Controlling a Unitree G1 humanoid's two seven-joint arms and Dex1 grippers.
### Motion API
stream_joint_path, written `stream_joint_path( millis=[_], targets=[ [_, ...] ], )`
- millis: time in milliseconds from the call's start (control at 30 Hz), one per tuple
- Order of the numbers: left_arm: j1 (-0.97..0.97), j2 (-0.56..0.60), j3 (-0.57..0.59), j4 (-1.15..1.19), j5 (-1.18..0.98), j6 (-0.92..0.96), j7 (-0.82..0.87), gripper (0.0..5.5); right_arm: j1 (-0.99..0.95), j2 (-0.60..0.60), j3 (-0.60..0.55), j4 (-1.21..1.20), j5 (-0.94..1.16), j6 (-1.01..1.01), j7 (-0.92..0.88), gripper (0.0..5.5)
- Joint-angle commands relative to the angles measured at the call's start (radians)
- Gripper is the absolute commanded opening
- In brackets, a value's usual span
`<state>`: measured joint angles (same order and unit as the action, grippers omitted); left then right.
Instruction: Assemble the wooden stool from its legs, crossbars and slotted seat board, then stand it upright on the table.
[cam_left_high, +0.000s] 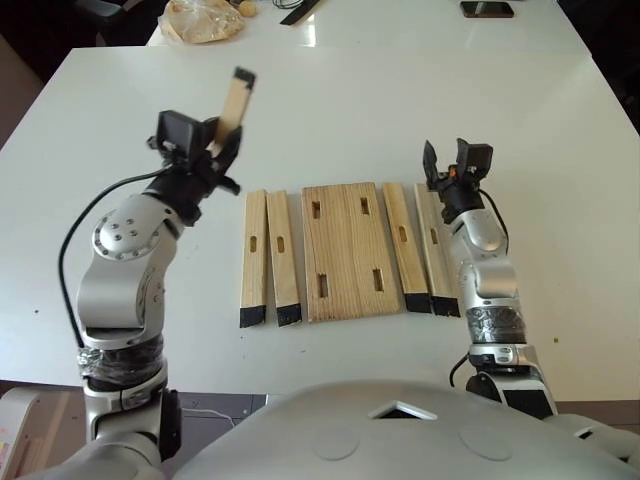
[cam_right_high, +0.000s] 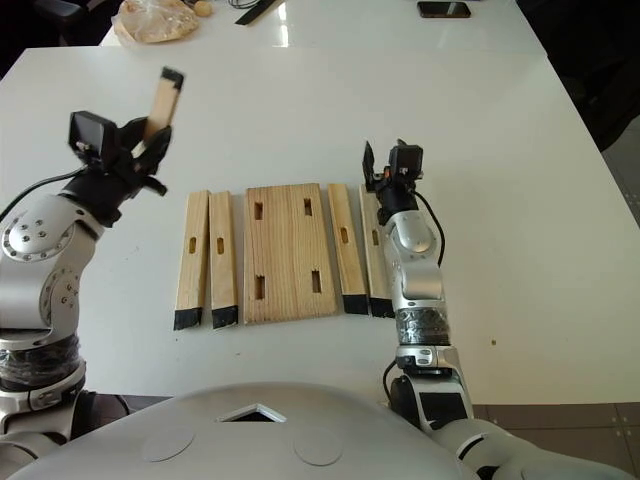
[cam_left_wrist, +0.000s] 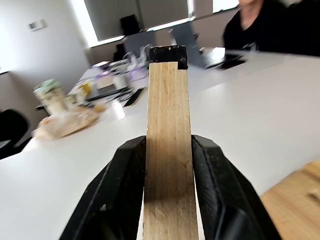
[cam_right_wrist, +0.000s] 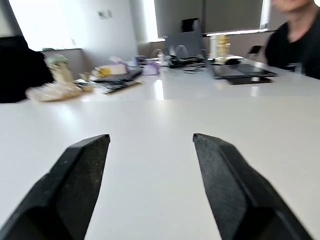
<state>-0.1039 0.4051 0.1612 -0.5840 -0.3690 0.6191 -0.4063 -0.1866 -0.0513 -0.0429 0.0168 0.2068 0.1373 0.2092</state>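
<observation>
White table (cam_left_high: 520, 120) carries the stool parts, laid flat in a row near the robot. The slotted seat board (cam_left_high: 345, 250) lies in the middle, with four slots showing. The inner left leg (cam_left_high: 283, 255) and outer left leg (cam_left_high: 255, 258) lie just beside it on one side. The inner right leg (cam_left_high: 402, 245) and outer right leg (cam_left_high: 432, 250) lie on the other. Each leg has one slot, and its black end points towards the robot. The left pincer (cam_left_wrist: 168, 165) is clamped on a wooden bar (cam_left_high: 236, 98), held above the table beyond the left legs, nearly upright with its black end on top. The right pincer (cam_left_high: 452, 160) is spread wide with nothing between its fingers, at the far end of the outer right leg; it is held above the wood, not touching it. On a second table behind lie a crumpled bag (cam_left_high: 203, 18) and a dark phone (cam_left_high: 487, 9).
</observation>
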Motion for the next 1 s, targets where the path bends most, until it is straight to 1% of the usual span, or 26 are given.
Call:
stream_joint_path(
  millis=[33, 133, 233, 333, 467, 667, 1000],
  targets=[
    [-0.022, -0.091, 0.068, -0.015, -0.347, 0.037, -0.117, 1.32, -0.058, -0.128, 0.012, -0.291, 0.379, 0.322, 0.287, 3.06],
    [-0.025, -0.061, 0.063, 0.049, -0.394, 0.010, -0.205, 1.32, -0.096, -0.272, -0.005, -0.360, 0.590, 0.503, 0.486, 3.06],
    [-0.045, -0.014, 0.039, 0.071, -0.454, 0.026, -0.303, 1.32, -0.126, -0.397, -0.021, -0.389, 0.727, 0.623, 0.635, 3.06],
    [-0.057, 0.019, 0.032, 0.081, -0.507, 0.048, -0.351, 1.32, -0.155, -0.454, -0.022, -0.391, 0.779, 0.676, 0.686, 3.06],
    [-0.054, 0.053, 0.035, 0.061, -0.607, 0.091, -0.388, 1.32, -0.179, -0.475, -0.023, -0.385, 0.803, 0.701, 0.700, 3.06],
    [-0.037, 0.117, 0.032, 0.022, -0.744, 0.157, -0.427, 1.32, -0.219, -0.476, -0.026, -0.380, 0.833, 0.721, 0.702, 3.06],
    [-0.014, 0.148, -0.016, 0.029, -0.741, 0.149, -0.444, 1.32, -0.243, -0.466, 0.007, -0.390, 0.857, 0.736, 0.743, 3.06]
  ],
)
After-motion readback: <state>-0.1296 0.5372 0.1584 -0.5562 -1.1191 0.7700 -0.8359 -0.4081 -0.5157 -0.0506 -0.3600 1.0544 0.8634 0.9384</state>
